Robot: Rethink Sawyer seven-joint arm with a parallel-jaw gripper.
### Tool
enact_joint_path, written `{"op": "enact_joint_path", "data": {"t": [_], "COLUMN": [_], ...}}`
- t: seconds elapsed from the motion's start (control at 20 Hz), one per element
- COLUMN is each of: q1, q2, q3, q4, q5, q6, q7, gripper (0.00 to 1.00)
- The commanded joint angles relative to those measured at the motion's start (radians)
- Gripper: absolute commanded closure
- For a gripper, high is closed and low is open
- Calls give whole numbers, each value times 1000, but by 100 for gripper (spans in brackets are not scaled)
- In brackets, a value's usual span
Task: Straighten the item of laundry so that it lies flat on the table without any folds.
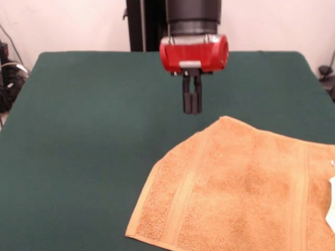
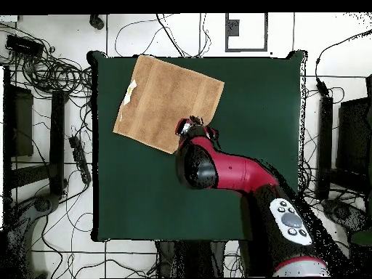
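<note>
Front view shows the black pincer (image 1: 192, 102) closed on nothing, hanging well above the dark green felt tabletop (image 1: 89, 141), near the flat orange-tan terry towel (image 1: 241, 193).

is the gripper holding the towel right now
No, the gripper hangs shut above the towel's edge, clear of the towel.
</note>
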Motion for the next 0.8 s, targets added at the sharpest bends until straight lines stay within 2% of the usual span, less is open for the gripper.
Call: {"op": "enact_joint_path", "data": {"t": [0.05, 0.35, 0.6, 0.8], "q1": [28, 30, 85, 75], "q2": [218, 325, 328, 348], "q3": [96, 113, 81, 100], "q4": [51, -3, 1, -17], "q5": [-69, -86, -16, -17], "q6": [-134, -231, -282, -282], "q7": [141, 163, 201, 196], "gripper": [100, 100, 100, 100]}}
